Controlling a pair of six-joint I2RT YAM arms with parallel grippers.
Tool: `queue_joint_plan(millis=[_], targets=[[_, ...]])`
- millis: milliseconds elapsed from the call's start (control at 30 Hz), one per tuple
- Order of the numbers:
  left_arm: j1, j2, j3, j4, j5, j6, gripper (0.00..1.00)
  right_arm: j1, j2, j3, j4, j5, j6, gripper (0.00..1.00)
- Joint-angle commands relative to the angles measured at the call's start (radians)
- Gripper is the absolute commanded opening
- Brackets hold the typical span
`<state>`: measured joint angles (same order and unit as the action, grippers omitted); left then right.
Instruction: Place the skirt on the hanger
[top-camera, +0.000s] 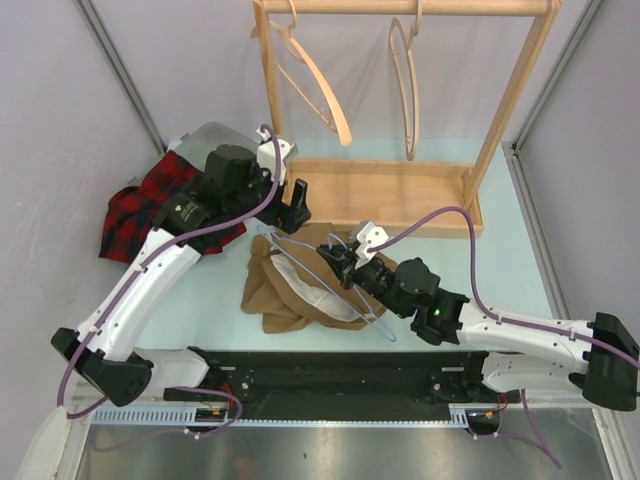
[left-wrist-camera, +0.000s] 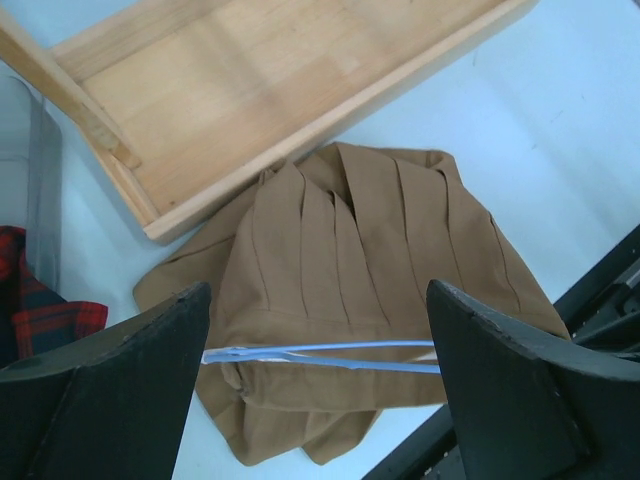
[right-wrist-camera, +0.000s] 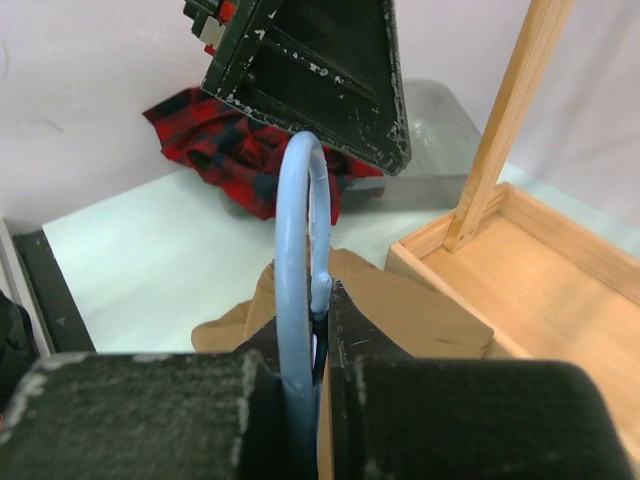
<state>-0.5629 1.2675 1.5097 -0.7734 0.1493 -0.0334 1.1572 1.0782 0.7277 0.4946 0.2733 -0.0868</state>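
Note:
The tan skirt (top-camera: 285, 290) lies crumpled on the table in front of the wooden rack; it also shows in the left wrist view (left-wrist-camera: 370, 240). A light-blue wire hanger (top-camera: 372, 318) lies across it. My right gripper (top-camera: 345, 255) is shut on the hanger's hook (right-wrist-camera: 300, 230), as the right wrist view (right-wrist-camera: 318, 320) shows. My left gripper (top-camera: 295, 207) is open and hovers above the skirt's far edge. In the left wrist view (left-wrist-camera: 318, 300) one end of the hanger (left-wrist-camera: 320, 353) lies between the spread fingers (left-wrist-camera: 120, 390), over the skirt's waistband.
A wooden garment rack (top-camera: 400, 190) with two wooden hangers (top-camera: 320, 90) stands at the back. A red plaid garment (top-camera: 140, 205) spills from a clear bin (top-camera: 215, 135) at the left. A black rail (top-camera: 330, 375) runs along the near edge.

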Motion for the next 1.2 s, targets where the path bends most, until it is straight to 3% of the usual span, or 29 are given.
queue_joint_plan(millis=[0, 200, 467, 567, 733, 867, 1000, 1167], targets=[[-0.041, 0.003, 0.02, -0.038, -0.085, 0.014, 0.92, 0.004, 0.002, 0.035, 0.039, -0.009, 0.005, 0.0], [-0.043, -0.033, -0.026, 0.036, -0.148, -0.094, 0.93, 0.004, 0.002, 0.009, 0.082, 0.006, 0.024, 0.0], [-0.043, -0.108, -0.058, 0.065, -0.402, -0.198, 0.93, 0.002, -0.012, 0.009, 0.111, 0.038, 0.006, 0.0], [-0.043, -0.181, -0.14, 0.103, -0.464, -0.264, 0.89, -0.002, -0.018, 0.022, 0.093, 0.056, -0.002, 0.0], [-0.037, -0.374, -0.408, 0.225, -0.583, -0.397, 0.79, -0.014, -0.029, 0.05, 0.047, 0.073, 0.002, 0.0], [-0.026, -0.431, -0.566, 0.261, -0.617, -0.468, 0.73, -0.022, -0.037, 0.071, 0.019, 0.078, 0.028, 0.0], [-0.006, -0.439, -0.638, 0.287, -0.617, -0.511, 0.72, -0.027, -0.034, 0.084, 0.001, 0.072, 0.045, 0.0], [0.024, -0.465, -0.726, 0.393, -0.583, -0.508, 0.78, -0.027, -0.038, 0.085, -0.01, 0.053, 0.07, 0.0]])
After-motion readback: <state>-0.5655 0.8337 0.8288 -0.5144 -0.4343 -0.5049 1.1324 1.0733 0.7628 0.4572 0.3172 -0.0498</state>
